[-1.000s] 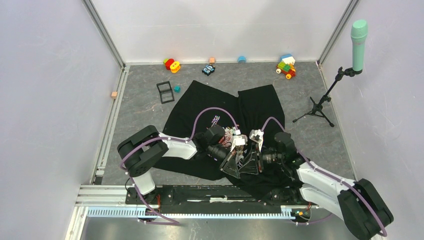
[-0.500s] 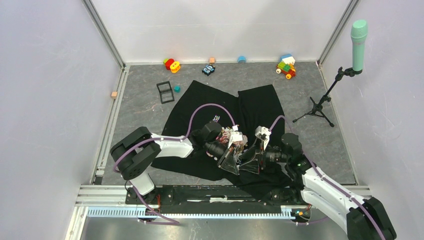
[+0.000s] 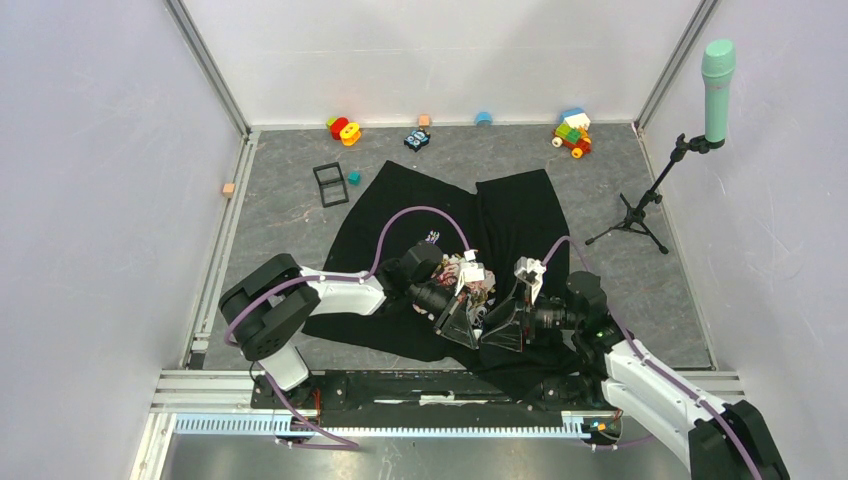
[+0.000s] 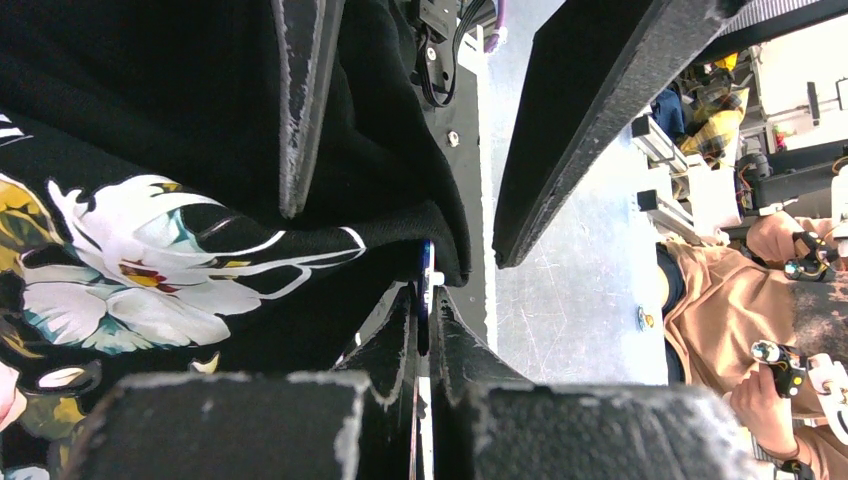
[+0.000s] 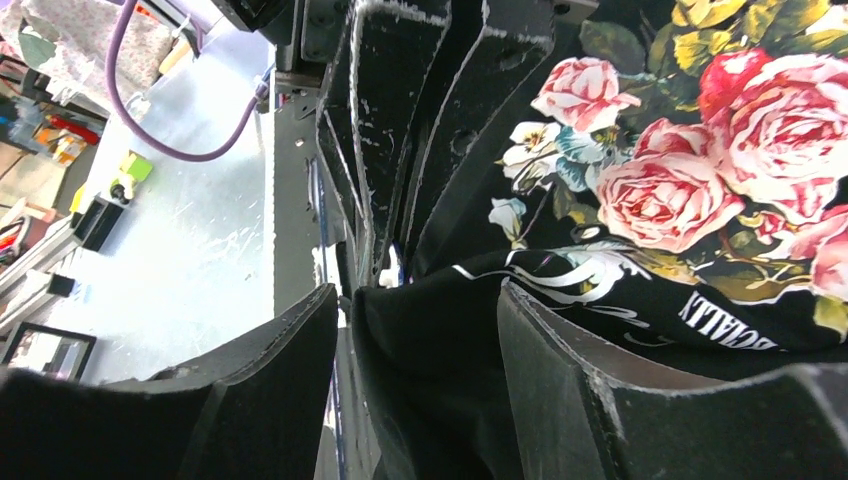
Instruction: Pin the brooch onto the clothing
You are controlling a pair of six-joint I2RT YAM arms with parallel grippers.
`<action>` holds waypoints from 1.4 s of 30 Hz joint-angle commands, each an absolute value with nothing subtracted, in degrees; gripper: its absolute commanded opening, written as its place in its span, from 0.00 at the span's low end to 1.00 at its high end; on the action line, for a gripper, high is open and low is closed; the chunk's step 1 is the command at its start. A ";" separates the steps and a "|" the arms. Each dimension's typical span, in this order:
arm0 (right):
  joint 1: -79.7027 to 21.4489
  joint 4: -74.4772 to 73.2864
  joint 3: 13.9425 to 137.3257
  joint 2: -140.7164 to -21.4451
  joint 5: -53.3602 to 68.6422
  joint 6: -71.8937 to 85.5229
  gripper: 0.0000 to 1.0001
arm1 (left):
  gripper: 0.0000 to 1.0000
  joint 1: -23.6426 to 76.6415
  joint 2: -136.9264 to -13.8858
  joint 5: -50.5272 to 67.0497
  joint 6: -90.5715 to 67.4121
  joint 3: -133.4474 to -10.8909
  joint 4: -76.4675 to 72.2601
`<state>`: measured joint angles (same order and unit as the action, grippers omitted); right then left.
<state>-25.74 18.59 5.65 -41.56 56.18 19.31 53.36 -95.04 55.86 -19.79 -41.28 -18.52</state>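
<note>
The black T-shirt with the rose print lies on the grey floor, bunched between the arms. In the left wrist view my left gripper is shut on the brooch, a thin blue disc seen edge-on, which touches the edge of a raised fold of the shirt. In the right wrist view my right gripper is open, its fingers on either side of that black fold, with the rose print beyond. In the top view both grippers, left and right, meet tip to tip; the brooch shows there as a small white spot.
A black square frame and a teal cube lie at the back left. Toys, a toy car and bricks line the back wall. A microphone stand stands at the right. An orange cube sits by the left rail.
The right arm has shifted a little to the right and toward the near side. The left arm's elbow has shifted toward the near-left. Both grippers stay together at the shirt fold.
</note>
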 commanded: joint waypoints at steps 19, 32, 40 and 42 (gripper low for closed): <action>-26.51 29.19 3.49 -47.46 59.33 23.75 0.47 | 0.02 53.17 -92.66 57.74 -18.79 -41.76 -20.28; -29.43 34.73 3.54 -51.67 57.14 25.98 0.43 | 0.02 53.24 -93.33 57.74 -18.72 -41.91 -20.30; -29.82 40.98 3.25 -54.94 55.63 30.05 0.35 | 0.02 53.22 -93.14 57.75 -18.55 -41.67 -20.35; -29.84 41.52 3.10 -55.51 55.71 30.20 0.33 | 0.02 53.25 -92.98 57.74 -18.56 -41.64 -20.29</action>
